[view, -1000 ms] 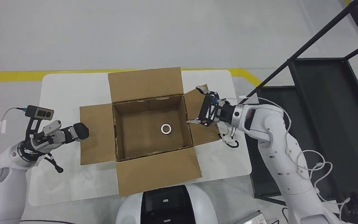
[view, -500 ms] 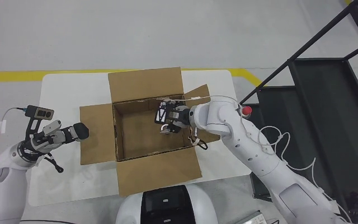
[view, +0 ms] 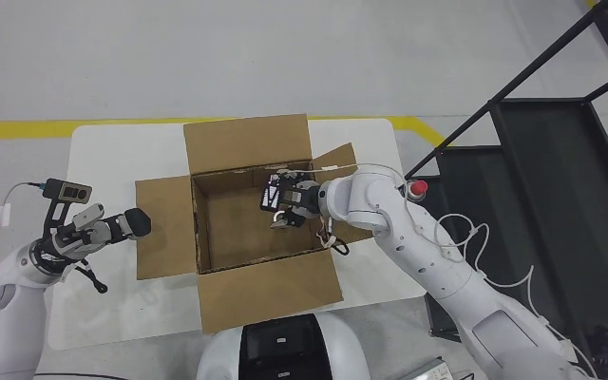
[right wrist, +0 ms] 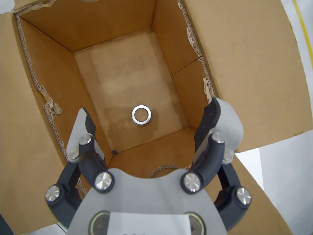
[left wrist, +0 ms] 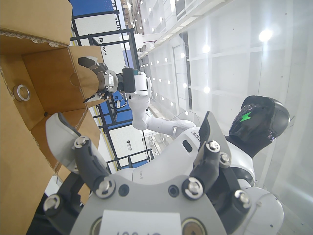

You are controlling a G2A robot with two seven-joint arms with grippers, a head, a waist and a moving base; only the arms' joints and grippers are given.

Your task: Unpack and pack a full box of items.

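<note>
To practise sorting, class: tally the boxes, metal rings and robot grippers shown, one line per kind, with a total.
Open brown cardboard box: 1
Flat silver metal ring: 1
Robot grippers: 2 (left gripper, right gripper)
Total: 4

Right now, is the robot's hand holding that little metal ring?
No, the ring lies untouched on the floor of the box, beneath the open right hand.

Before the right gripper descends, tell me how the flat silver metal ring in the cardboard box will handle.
Lying flush on the brown cardboard box floor, the flat silver metal ring would probably slide, not roll, if pushed. It looks rigid and likely light. Its thin edge gives the open right gripper little purchase, so slipping seems possible.
</note>
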